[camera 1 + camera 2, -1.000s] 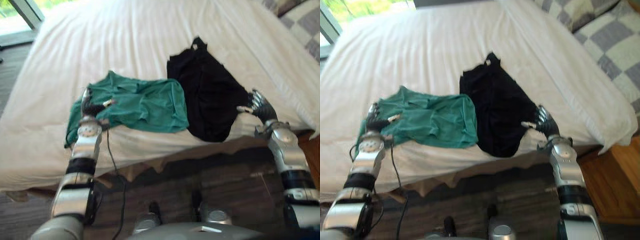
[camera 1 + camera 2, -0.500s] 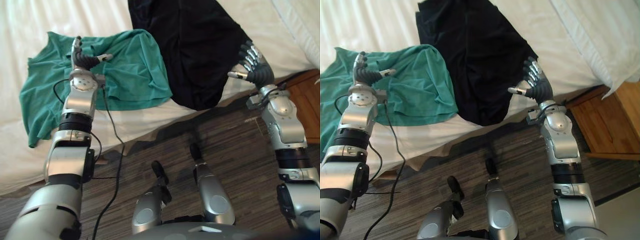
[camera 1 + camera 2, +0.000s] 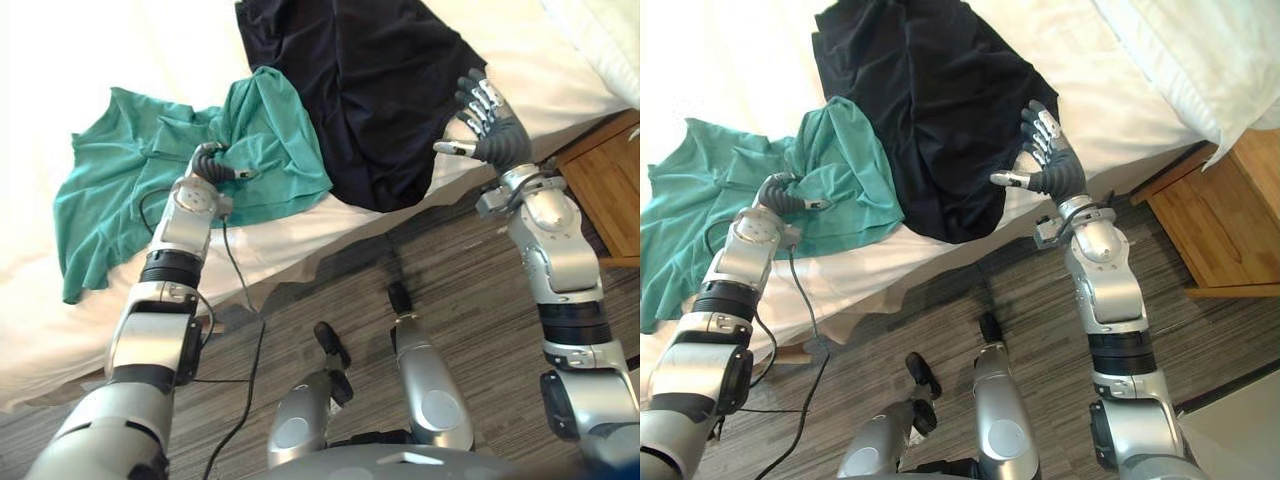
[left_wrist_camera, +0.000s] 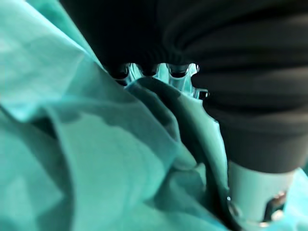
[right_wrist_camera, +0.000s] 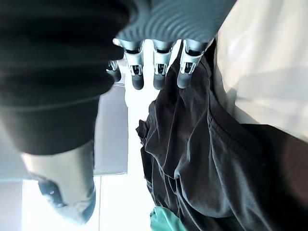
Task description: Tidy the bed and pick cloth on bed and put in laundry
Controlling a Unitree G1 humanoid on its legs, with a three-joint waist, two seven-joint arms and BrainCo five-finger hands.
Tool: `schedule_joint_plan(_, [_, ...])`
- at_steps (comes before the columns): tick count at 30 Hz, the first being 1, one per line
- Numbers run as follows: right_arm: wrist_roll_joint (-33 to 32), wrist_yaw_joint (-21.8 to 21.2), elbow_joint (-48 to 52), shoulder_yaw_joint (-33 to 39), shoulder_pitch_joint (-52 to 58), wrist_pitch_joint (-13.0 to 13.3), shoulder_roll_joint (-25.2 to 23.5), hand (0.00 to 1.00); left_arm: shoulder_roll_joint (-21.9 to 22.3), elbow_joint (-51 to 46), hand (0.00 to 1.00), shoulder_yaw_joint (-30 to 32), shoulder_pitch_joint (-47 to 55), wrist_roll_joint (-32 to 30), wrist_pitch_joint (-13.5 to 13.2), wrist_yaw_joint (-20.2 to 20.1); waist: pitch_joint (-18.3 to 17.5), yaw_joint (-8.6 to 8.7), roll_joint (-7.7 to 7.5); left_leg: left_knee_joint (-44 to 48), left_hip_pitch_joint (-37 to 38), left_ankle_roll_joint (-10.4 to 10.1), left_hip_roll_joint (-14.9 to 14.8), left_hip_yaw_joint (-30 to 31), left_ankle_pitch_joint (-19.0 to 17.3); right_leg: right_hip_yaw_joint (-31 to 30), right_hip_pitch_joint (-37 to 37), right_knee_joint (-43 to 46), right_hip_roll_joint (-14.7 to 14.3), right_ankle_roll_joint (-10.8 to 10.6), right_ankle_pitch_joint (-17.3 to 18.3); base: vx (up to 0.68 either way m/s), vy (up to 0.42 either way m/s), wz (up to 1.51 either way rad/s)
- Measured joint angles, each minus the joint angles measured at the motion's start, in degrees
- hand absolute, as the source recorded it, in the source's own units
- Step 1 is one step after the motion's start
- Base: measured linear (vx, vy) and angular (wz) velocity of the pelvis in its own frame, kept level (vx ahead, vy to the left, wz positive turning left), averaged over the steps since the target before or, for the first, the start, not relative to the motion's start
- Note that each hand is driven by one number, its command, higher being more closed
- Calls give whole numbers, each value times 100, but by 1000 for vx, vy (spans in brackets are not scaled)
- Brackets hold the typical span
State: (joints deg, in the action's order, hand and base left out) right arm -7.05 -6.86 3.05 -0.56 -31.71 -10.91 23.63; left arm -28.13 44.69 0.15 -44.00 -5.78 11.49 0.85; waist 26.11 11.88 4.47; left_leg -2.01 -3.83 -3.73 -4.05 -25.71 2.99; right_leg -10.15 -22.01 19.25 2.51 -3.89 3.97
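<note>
Green cloth (image 3: 120, 190) gripped on the white bed (image 3: 90, 60), black cloth (image 3: 370, 90) touching it on the robot's right.
Left hand (image 3: 212, 163) has its fingers (image 4: 144, 71) curled into a bunched fold of the green cloth, which lies near the bed's edge. Right hand (image 3: 484, 128) hovers over the black cloth's near edge at the side of the bed, its fingers (image 5: 160, 72) straight and spread, holding nothing.
</note>
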Motion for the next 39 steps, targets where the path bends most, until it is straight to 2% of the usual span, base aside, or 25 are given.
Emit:
schedule_joint_plan(1, [103,-12,0,-11,0,0,1,0,-3,-1,100,6,86,244,-120,5,-6,-1,11,0,2,1,4,31,0,16,17,-13,9,-2,-1,19,-34,12])
schedule_joint_plan(3, [356,-15,-1,-4,0,-2,18,0,41,-72,100,14,460,1110,-562,6,-39,-7,65,-2,5,4,7,193,2,136,102,-69,52,-5,-2,27,-35,26])
schedule_joint_plan(5, [723,2,-7,-7,-15,-23,156,0,309,-426,100,15,1044,1763,-1023,2,-64,-47,106,4,3,28,9,459,16,344,262,-163,113,-7,-3,36,-38,47])
schedule_joint_plan(8, [1117,114,-240,-3,-263,-213,396,0,839,-1111,100,14,1857,1991,-1507,-91,-83,-235,138,14,-29,70,5,790,29,612,461,-342,178,-29,-27,33,-26,47])
schedule_joint_plan(10, [1335,194,-601,-3,-584,-325,519,0,1042,-1417,100,-17,2168,1956,-1596,-255,-108,-356,178,13,-60,88,9,948,42,755,545,-429,213,-35,-45,14,-4,41])
schedule_joint_plan(12, [1520,254,-977,-9,-970,-373,776,0,1209,-1709,100,-206,2578,1621,-1698,-478,-151,-486,278,6,-132,123,25,1108,69,899,602,-534,258,-53,-77,37,7,39])
schedule_joint_plan(15, [1526,249,-1340,-49,-1381,-442,1123,0,1239,-1758,100,-614,3184,1090,-1641,-664,-156,-570,393,0,-181,133,50,1250,76,1047,672,-627,310,-59,-81,47,16,28])
schedule_joint_plan(16, [1556,245,-1407,-53,-1484,-447,1209,0,1252,-1728,100,-727,3384,926,-1522,-681,-149,-577,408,4,-220,135,56,1278,77,1071,660,-647,321,-66,-86,53,24,24])
schedule_joint_plan(18, [1751,232,-1854,-81,-1814,-454,1607,0,1384,-1228,100,-1091,3809,523,-1019,-696,-121,-601,463,-2,-333,163,92,1384,97,1173,634,-723,373,-93,-105,47,30,25])
schedule_joint_plan(21, [1982,254,-2514,-192,-2283,-459,2250,0,1568,-709,100,-1359,4450,373,-445,-668,-85,-698,538,-12,-501,187,136,1442,115,1260,532,-773,431,-121,-125,44,33,19])
schedule_joint_plan(22, [1987,259,-2603,-205,-2383,-457,2344,0,1573,-709,100,-1357,4550,342,-408,-652,-72,-729,566,-10,-544,197,147,1464,124,1275,497,-776,442,-126,-132,25,29,23])
schedule_joint_plan(24, [2094,268,-2929,-260,-2719,-448,2702,0,1586,-731,100,-1333,4530,267,-314,-534,-6,-859,716,-13,-660,229,172,1526,177,1353,429,-803,460,-121,-180,-2,21,20])
schedule_joint_plan(26, [2186,270,-3366,-384,-3167,-414,2799,0,1593,-705,100,-1356,4522,187,-159,-550,61,-946,879,-21,-771,261,209,1542,215,1379,351,-865,490,-148,-245,-24,26,10])
schedule_joint_plan(28, [2188,254,-3594,-507,-3237,-321,2997,0,1599,-687,100,-1353,4564,157,-96,-570,50,-995,976,-64,-950,285,242,1570,286,1413,196,-904,533,-167,-296,-5,44,9])
schedule_joint_plan(31, [2219,171,-4112,-575,-3237,-301,3102,0,1597,-582,100,-1427,4734,-17,-50,-612,41,-1016,989,-207,-1097,287,292,1603,409,1425,1,-943,586,-190,-355,35,35,7])
schedule_joint_plan(34, [2868,70,-4426,-679,-3233,-84,3174,0,1609,-439,100,-1633,4856,-49,-67,-694,19,-1090,1021,-206,-1142,285,345,1612,411,1414,-66,-937,642,-200,-361,56,36,0])
schedule_joint_plan(36, [3224,38,-4451,-840,-3232,108,3318,0,1610,-383,100,-1806,4867,-48,-142,-696,-47,-1140,1112,-195,-1269,282,385,1683,413,1438,-174,-924,674,-204,-363,42,34,11])
schedule_joint_plan(38, [3432,14,-4452,-908,-3228,131,3377,0,1624,-317,100,-1819,4867,-49,-247,-697,-87,-1177,1167,-202,-1388,274,411,1691,450,1467,-296,-915,701,-224,-375,42,24,10])
schedule_joint_plan(39, [3558,-36,-4441,-912,-3224,127,3382,100,1624,-263,100,-1823,4867,-50,-309,-697,-90,-1189,1172,-197,-1415,274,420,1693,454,1475,-324,-903,732,-225,-376,38,22,7])
